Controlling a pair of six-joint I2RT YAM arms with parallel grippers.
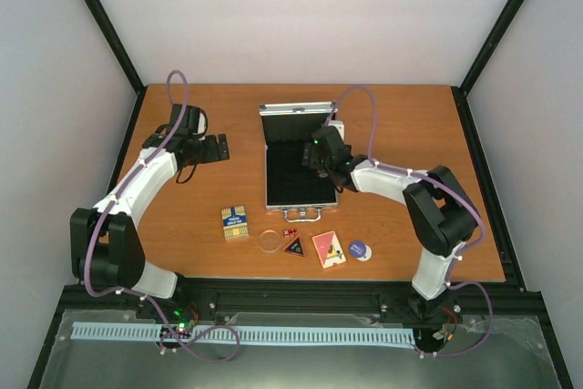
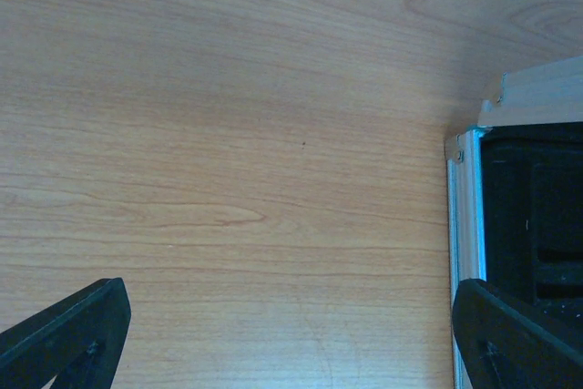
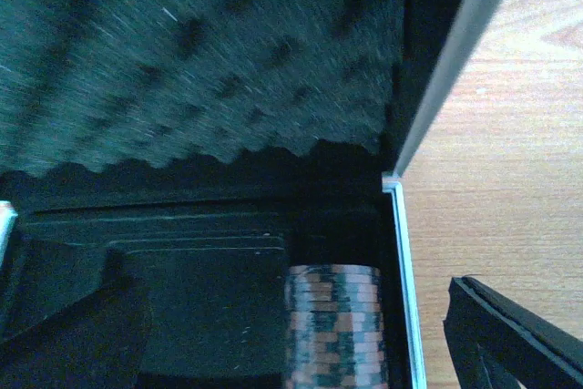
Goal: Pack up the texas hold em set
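The silver case (image 1: 301, 199) lies open mid-table, with its lid (image 1: 296, 120) upright at the back. My right gripper (image 1: 315, 159) hangs open over the case's right side. In the right wrist view the brown chip stack (image 3: 335, 325) lies on its side in the slot by the case's right wall (image 3: 405, 271), between my spread fingers (image 3: 510, 334) and touching neither. My left gripper (image 1: 216, 148) is open and empty over bare table left of the case. The case corner (image 2: 466, 189) shows in the left wrist view.
Near the front edge lie the blue-yellow deck (image 1: 235, 222), the clear disc (image 1: 270, 240), the red dice (image 1: 290, 233), the black triangle (image 1: 294, 247), the pink deck (image 1: 328, 249) and the blue disc (image 1: 360, 250). Egg-crate foam (image 3: 182, 52) lines the lid.
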